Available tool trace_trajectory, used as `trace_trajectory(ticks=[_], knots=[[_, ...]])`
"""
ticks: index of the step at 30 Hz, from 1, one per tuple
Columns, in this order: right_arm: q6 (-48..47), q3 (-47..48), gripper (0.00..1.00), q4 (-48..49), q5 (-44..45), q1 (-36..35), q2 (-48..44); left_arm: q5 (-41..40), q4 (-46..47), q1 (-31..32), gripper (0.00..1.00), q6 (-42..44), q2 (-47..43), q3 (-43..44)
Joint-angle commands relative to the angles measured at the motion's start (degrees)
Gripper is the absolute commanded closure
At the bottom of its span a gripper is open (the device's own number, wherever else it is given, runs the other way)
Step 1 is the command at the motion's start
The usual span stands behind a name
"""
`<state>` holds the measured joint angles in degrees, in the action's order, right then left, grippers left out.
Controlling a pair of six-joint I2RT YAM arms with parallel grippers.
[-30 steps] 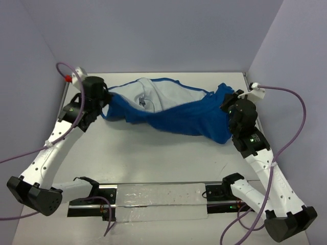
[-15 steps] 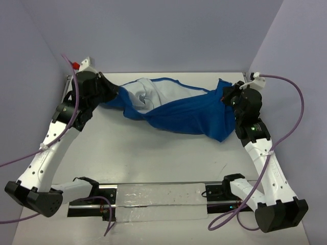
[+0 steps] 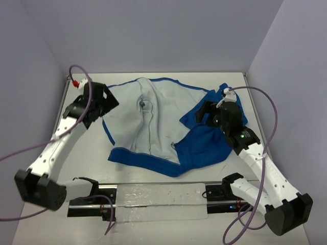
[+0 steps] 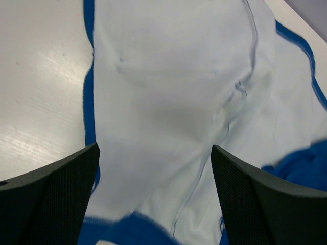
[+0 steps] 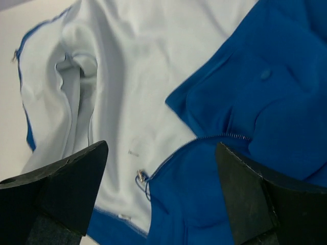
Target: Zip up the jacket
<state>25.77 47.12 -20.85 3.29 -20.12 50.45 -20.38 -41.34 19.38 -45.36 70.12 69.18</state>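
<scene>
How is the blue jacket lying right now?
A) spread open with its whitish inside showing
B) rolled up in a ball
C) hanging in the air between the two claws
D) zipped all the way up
A: the jacket lies spread open on the table, its pale inside facing up and its front edges apart.

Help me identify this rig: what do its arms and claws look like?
Left arm and right arm: white perforated links, black joints and bases, a purple cable looping off each. Left claw and right claw: black, wedge-shaped.
</scene>
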Motion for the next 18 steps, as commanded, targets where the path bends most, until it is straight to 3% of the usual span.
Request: trace_trajectory(ticks=[1,6,10,13,18], knots=[[-1.47,10.17,0.07,-0.77,8.97,-0.49,3.19,1.37,1.54,-7.71,0.06,1.50,10.58,8.57],[-0.66,19.03,0.03,-5.16,15.45,1.34,14.34,7.06,3.36,-13.02,0.06,1.75,21.32,16.33],[4.00,22.76,0.00,-8.38,13.44,9.93,21.44,7.49,0.92,-14.72,0.05,1.74,28.32,21.46],[4.30,25.49,0.00,-9.43,12.03,15.64,27.26,10.14,1.08,-16.32,0.05,1.97,30.43,21.48],[2.67,35.98,0.00,-10.94,13.83,17.66,43.46,12.65,2.34,-16.66,0.05,2.65,29.71,19.86]])
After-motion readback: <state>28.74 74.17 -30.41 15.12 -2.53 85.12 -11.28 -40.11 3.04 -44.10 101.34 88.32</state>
